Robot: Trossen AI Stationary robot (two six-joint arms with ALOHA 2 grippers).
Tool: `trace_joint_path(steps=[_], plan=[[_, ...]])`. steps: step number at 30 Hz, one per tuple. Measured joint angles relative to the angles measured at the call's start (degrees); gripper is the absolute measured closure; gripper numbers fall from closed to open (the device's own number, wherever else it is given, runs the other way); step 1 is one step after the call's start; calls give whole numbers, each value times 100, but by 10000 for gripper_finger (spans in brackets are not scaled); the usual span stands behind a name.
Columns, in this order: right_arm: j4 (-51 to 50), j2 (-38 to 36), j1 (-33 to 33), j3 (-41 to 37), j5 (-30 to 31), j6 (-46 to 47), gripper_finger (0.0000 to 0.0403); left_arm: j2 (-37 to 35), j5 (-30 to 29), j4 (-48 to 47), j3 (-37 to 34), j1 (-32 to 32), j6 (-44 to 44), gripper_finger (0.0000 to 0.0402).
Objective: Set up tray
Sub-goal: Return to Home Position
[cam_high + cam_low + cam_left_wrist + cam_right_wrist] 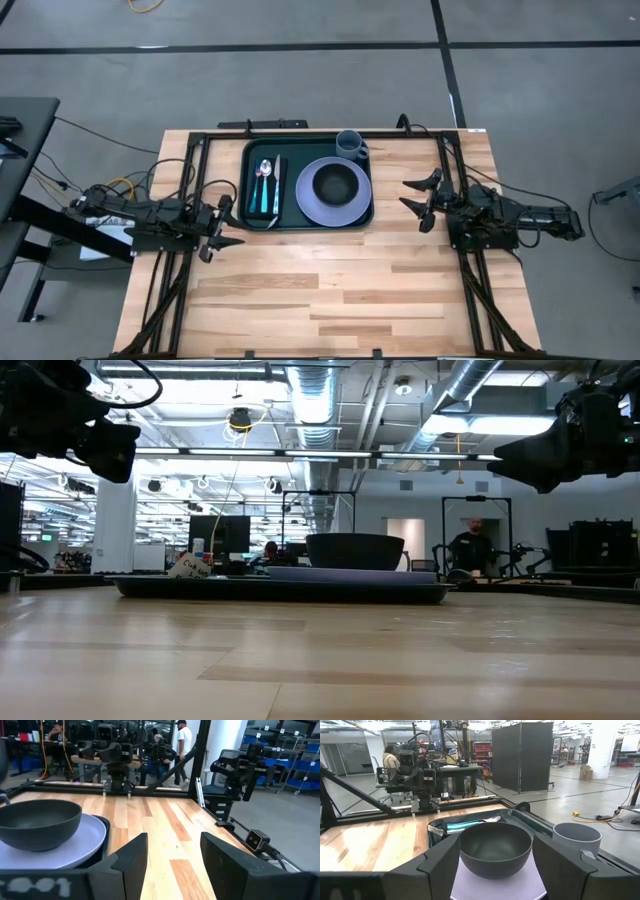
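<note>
Wood-plank surface (330, 290), open workshop floor beyond. The large dark green rectangular plastic tray (305, 146) sits at the far middle of the surface, between the two arms. On it you have a narrow flat black napkin (284, 190) at the left, carrying a blue fork (254, 192), blue spoon (264, 185) and white patterned knife (275, 195) side by side. Next comes a round lavender plate (308, 205) with a dark grey bowl (334, 183) centred on it, and a grey-blue cup (350, 143) at the far right corner. This reads as a place setting, so judge the setup essentially complete. The left hand (232, 221) hangs just beside the tray's near left corner, fingers spread, empty. The right hand (405, 194) is off its right edge, likewise spread and empty. Both are clear of the tray, consistent with parking.
</note>
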Motion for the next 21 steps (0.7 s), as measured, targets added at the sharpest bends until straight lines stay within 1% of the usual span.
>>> trace_joint_path(steps=[21], plan=[[0,0,0,0,0,0,163,0,-20,-7,-7,0,-41,230]])
